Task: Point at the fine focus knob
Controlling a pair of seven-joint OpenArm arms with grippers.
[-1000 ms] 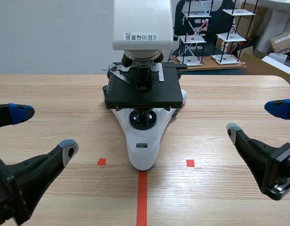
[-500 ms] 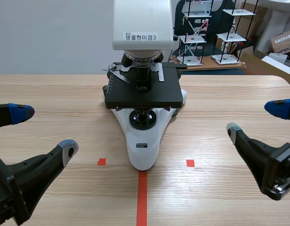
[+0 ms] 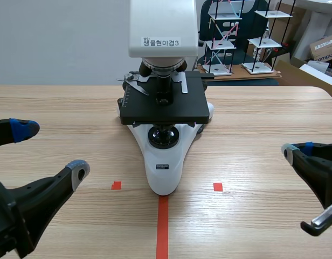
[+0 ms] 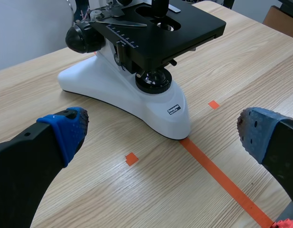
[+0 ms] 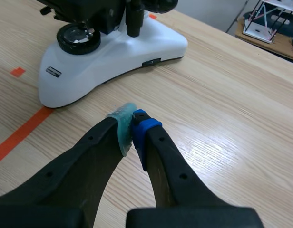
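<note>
A white and black microscope (image 3: 163, 162) stands at the middle of the wooden table, its black stage (image 3: 161, 105) above the base. A black focus knob (image 4: 82, 38) sticks out from its side in the left wrist view; the knob on the opposite side (image 5: 161, 4) shows ahead of the right fingers. My left gripper (image 3: 52, 150) is open at the near left, well short of the microscope base (image 4: 113, 90). At the near right my right gripper (image 3: 296, 149) is shut on nothing, its pads (image 5: 145, 124) pressed together and aimed toward the base (image 5: 132, 47) without touching it.
An orange-red tape line (image 3: 163, 226) runs from the microscope's foot to the near edge, with a small square mark on each side. Wire rack models (image 3: 230, 38) and cardboard boxes (image 3: 325, 46) stand beyond the table's far right edge.
The right gripper's fingers have come together from wide open to shut. The left gripper and the microscope have not moved.
</note>
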